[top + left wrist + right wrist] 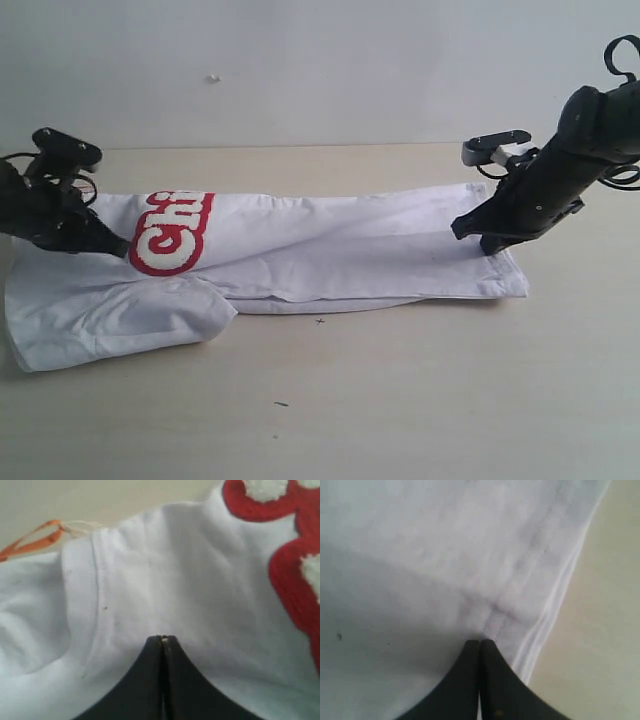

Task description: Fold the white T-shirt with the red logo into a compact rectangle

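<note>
The white T-shirt (330, 250) lies flat on the table as a long band folded lengthwise, with one sleeve (130, 315) spread toward the front left. Part of the red logo (172, 233) shows near the left end. My left gripper (120, 246) is shut, its tips low on the cloth between the ribbed collar (80, 595) and the red logo (290, 560); an orange neck tag (35, 537) sticks out beyond. My right gripper (478, 238) is shut too, its tips (480, 642) at the stitched hem (530, 580) on the right end. No cloth shows between either pair of jaws.
The beige table (400, 400) extends in front of the shirt, with small dark specks (320, 321) on it. A pale wall (300, 60) runs close behind. Bare tabletop (605, 630) lies just past the hem.
</note>
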Controlling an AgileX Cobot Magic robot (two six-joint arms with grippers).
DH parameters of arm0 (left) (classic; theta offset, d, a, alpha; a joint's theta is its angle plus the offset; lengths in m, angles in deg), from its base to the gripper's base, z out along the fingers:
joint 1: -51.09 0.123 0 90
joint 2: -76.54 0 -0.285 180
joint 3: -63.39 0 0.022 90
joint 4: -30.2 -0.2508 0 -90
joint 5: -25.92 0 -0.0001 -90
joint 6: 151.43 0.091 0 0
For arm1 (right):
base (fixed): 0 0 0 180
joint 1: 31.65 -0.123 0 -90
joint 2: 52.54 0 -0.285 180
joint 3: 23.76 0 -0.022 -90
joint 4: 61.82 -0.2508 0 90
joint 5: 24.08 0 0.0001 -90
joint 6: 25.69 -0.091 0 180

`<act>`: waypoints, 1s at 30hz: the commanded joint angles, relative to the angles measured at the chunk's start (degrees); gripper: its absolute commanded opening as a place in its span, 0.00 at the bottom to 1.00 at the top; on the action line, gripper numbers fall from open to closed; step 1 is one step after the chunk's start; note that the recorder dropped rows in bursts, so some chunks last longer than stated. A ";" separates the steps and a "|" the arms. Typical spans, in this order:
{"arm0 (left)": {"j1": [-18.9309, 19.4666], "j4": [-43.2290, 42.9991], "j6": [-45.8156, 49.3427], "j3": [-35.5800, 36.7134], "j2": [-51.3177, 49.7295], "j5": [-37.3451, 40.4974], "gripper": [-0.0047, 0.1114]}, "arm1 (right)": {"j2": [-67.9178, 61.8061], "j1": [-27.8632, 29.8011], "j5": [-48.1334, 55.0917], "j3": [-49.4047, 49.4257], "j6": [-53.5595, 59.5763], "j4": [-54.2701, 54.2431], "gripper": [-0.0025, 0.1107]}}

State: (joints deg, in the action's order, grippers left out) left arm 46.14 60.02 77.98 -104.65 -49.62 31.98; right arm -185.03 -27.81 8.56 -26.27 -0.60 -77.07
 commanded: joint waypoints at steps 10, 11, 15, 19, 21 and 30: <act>1.06 2.85 -12.91 -7.45 -7.71 -9.28 0.04 | -1.26 0.22 0.16 -0.16 1.92 0.98 0.02; 1.19 2.98 -13.05 -7.74 -7.61 -8.72 0.04 | -1.26 0.22 0.16 -0.16 2.08 0.98 0.02; 0.95 -1.29 -10.75 -8.26 -6.07 -3.25 0.04 | -1.26 0.22 0.16 -0.16 2.08 0.98 0.02; 0.82 -2.99 -10.61 -8.26 -1.42 4.64 0.06 | -1.26 0.22 0.56 -0.16 2.09 1.10 0.02; 0.69 -2.99 -10.10 -8.26 1.67 8.67 0.10 | -1.26 0.22 0.56 -0.16 2.09 1.10 0.02; -1.09 -3.41 -4.75 -4.70 12.74 25.99 0.14 | 0.07 0.47 -1.84 -0.16 -4.31 8.40 0.02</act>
State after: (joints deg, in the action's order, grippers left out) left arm 45.77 57.28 70.58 -111.36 -38.66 52.60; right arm -185.15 -27.81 8.13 -26.56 -0.57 -73.87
